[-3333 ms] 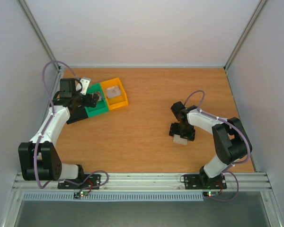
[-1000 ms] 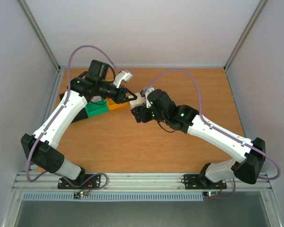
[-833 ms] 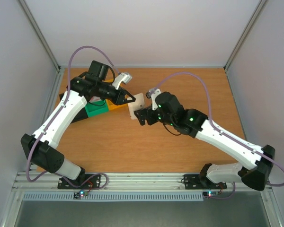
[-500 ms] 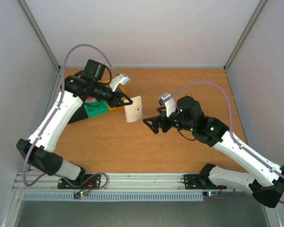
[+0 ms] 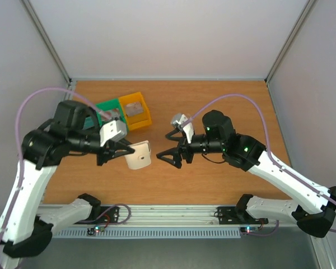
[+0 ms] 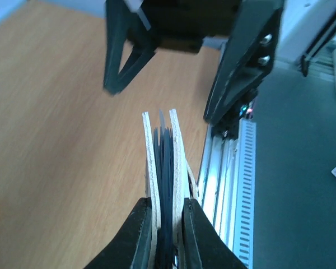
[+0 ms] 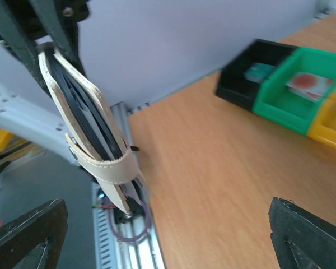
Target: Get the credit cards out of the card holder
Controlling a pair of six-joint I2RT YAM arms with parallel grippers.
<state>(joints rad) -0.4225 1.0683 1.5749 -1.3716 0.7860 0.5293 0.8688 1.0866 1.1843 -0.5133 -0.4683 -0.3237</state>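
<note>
The card holder (image 5: 139, 156) is a whitish-cream folded sleeve with a strap tab, held up above the table near its middle. My left gripper (image 5: 125, 151) is shut on it; in the left wrist view the holder (image 6: 149, 162) stands edge-on between the pads (image 6: 143, 224) of the gripper (image 6: 166, 206). Dark edges of the credit cards (image 6: 166, 168) show between its two walls. My right gripper (image 5: 169, 147) faces the holder from the right, open and empty, a short gap away. In the right wrist view the holder (image 7: 109, 162) hangs at upper left, ahead of the gripper (image 7: 168, 238).
A black bin (image 7: 243, 84), a green bin (image 7: 291, 98) and a yellow bin (image 5: 135, 111) stand in a row at the back left. The green one holds a card with a red spot (image 7: 309, 83). A metal rail (image 5: 173, 213) runs along the front edge.
My left arm has carried the holder from beside the bins toward the front left. The right gripper has drawn back off the holder, opened wide and followed it.
</note>
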